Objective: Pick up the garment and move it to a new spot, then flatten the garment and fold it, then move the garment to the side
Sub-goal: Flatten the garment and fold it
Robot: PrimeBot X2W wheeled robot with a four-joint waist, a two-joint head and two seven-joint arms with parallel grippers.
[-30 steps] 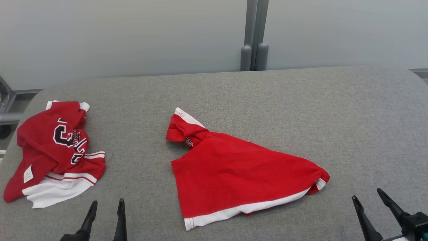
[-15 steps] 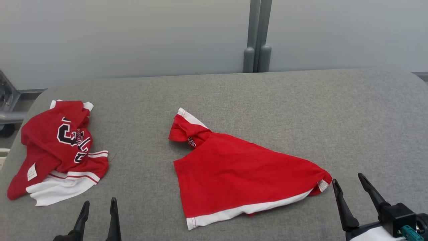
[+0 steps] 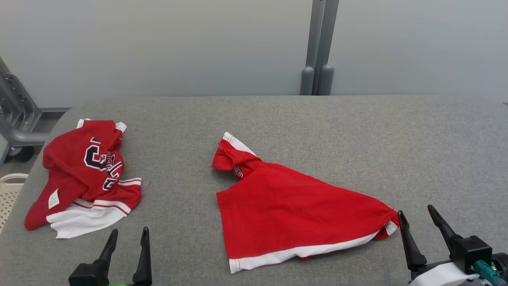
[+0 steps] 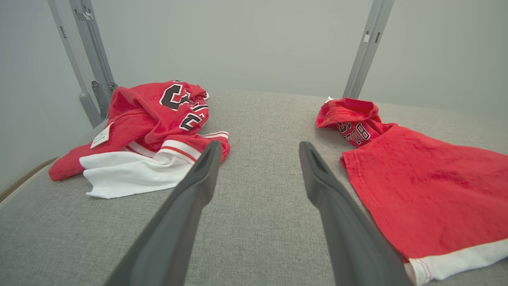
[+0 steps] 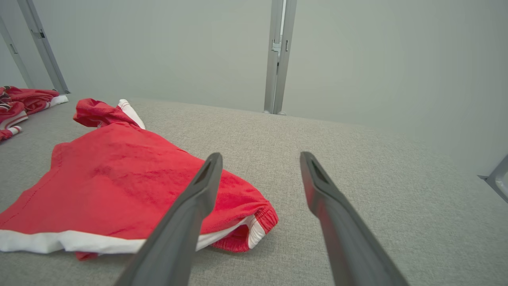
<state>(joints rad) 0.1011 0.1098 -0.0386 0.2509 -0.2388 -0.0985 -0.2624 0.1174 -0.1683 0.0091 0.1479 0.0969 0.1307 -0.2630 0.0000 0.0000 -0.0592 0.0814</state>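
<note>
Garment (image 3: 293,214) lies on the table (image 3: 397,139), bare room rightward; left pincer (image 3: 130,230) and right pincer (image 3: 415,209) spread, right beside its cuffed corner.

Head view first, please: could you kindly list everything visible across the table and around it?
Grey fabric-covered table: one, grey, across the middle.
Spread red cotton garment with white hem: one, red and white, table centre.
Crumpled red garment with black lettering: one, red, white and black, table's left end.
Grey metal post: one, grey, behind the table.
Grey metal frame: one, grey, far left.
Pale perforated basket: one, off-white, left edge.
Left gripper: one, dark, open, low left over bare table.
Right gripper: one, dark, open, beside the spread garment's right corner.
</note>
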